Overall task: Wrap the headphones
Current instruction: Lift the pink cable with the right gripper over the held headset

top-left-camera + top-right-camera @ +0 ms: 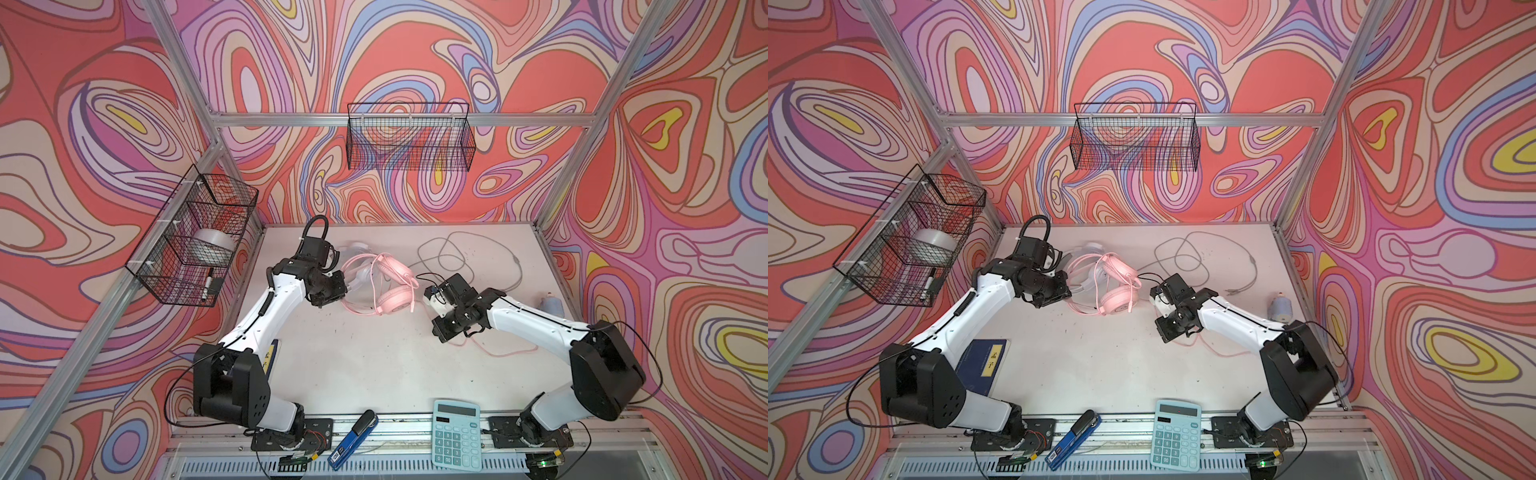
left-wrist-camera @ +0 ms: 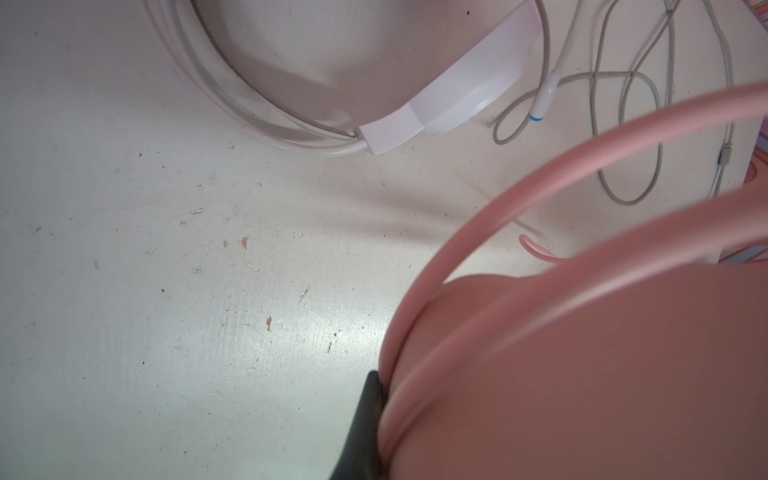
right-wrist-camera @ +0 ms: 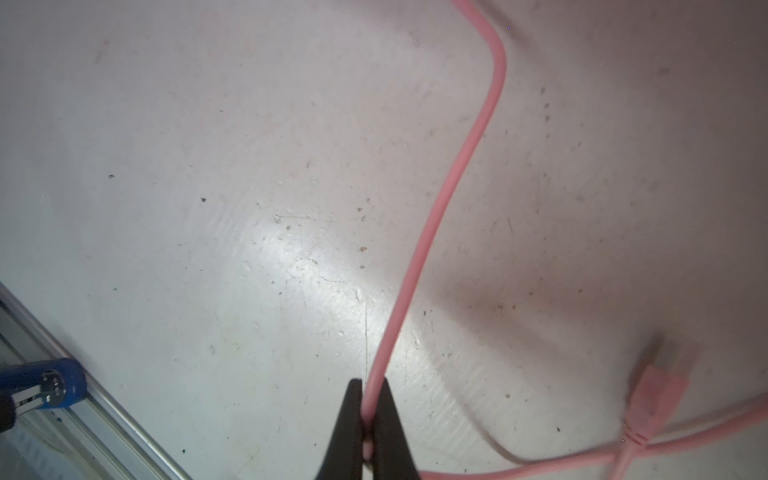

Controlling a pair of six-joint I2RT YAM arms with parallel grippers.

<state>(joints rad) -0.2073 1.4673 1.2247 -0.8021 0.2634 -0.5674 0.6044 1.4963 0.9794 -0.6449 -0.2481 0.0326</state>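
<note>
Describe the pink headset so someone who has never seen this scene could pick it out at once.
On the white tabletop, look at the middle, toward the back. The pink headset is held up there by the left gripper, next to a white headset. It alone is pink all over with a pink cord; its neighbour is white with a grey cord.

white arms (image 1: pixel 259 320), black joints (image 1: pixel 230 382), thin black cables (image 1: pixel 648 353).

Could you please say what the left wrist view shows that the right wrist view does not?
Left wrist only: the left gripper shut on the pink over-ear headset, the white plastic headset, its grey cord. Right wrist only: the right gripper shut on the thin pink cord, a pink plug, a blue stapler. Both: the scuffed white tabletop and that cord.
</note>
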